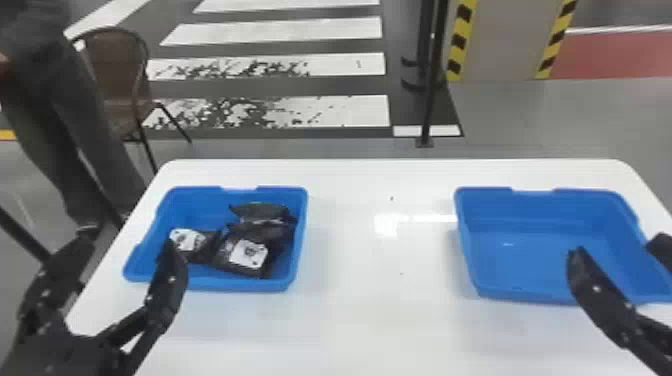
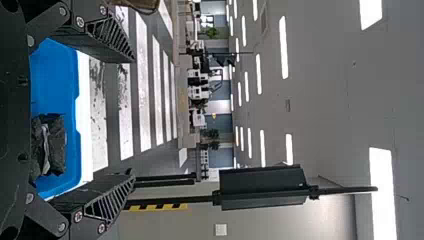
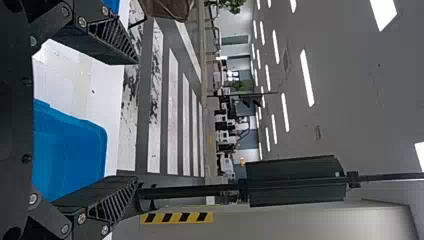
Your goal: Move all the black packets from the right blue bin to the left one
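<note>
White table (image 1: 380,320), as support for both bins. Left blue bin (image 1: 215,284), holding all black packets in sight; right blue bin (image 1: 525,250), well apart across the tabletop. Transfer judged complete on this evidence.

Left gripper (image 2: 133,116), spread wide, nothing pinched, near the left bin. Right gripper (image 3: 138,121), likewise spread and without load, near the right bin.

Black packets (image 1: 265,230), heaped and overlapping toward the inner side of the left bin; exact count not possible to tell. Creased, partly glossy skin, suggestive of soft film pouches: probably light, yielding under pressure, apt to slip or sag at one end. Contents unknown; moderate squeeze advisable, against bursting or crushing. For any regrasp, best taken across the thick middle, from above, one packet at a time, with care against dragging a neighbour along.

White labels (image 1: 248,253), on two of the packets, face up; possibly smoother than the surrounding film, hence poorer for grip. Thin outer edges, likely to fold or slide out if pinched alone.
</note>
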Controlling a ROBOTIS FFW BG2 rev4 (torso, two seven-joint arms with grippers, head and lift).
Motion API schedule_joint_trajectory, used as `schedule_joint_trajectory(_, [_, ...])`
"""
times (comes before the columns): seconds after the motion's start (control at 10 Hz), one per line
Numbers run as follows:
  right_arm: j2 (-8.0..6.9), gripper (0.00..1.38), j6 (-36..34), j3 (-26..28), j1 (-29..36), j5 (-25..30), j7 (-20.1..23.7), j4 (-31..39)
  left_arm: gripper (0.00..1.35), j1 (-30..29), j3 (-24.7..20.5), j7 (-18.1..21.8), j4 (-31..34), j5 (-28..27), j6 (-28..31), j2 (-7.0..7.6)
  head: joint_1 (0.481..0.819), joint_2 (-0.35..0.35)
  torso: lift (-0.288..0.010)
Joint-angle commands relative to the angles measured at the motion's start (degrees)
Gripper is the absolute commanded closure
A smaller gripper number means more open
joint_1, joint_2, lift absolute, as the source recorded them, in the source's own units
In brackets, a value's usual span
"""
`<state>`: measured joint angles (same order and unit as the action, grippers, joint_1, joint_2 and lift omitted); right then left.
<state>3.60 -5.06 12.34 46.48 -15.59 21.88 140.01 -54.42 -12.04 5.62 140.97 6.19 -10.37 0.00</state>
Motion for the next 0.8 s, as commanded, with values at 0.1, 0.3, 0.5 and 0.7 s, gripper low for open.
schedule_joint_trajectory(0.1, [0.0,0.22,0.0,0.0,-0.08,-0.06,0.0,-0.44,0.22,0.0,-0.07,0.0,0.0,-0.02,-0.04,-0.15,0.695,0.104,-0.14])
schedule_joint_trajectory(0.3, [0.0,0.22,0.42,-0.11,-0.22,-0.06,0.0,-0.44,0.22,0.0,-0.42,0.0,0.0,-0.13,-0.04,-0.15,0.695,0.105,-0.14])
schedule_joint_trajectory(0.5, [0.0,0.22,0.56,-0.11,-0.08,-0.06,0.0,-0.58,0.22,-0.14,-0.64,0.0,0.0,-0.02,-0.33,-0.15,0.695,0.108,-0.14])
schedule_joint_trajectory(0.7, [0.0,0.22,0.56,-0.11,-0.08,-0.18,0.0,-0.58,0.22,-0.14,-0.87,0.0,0.0,-0.02,-0.75,-0.15,0.695,0.11,-0.14])
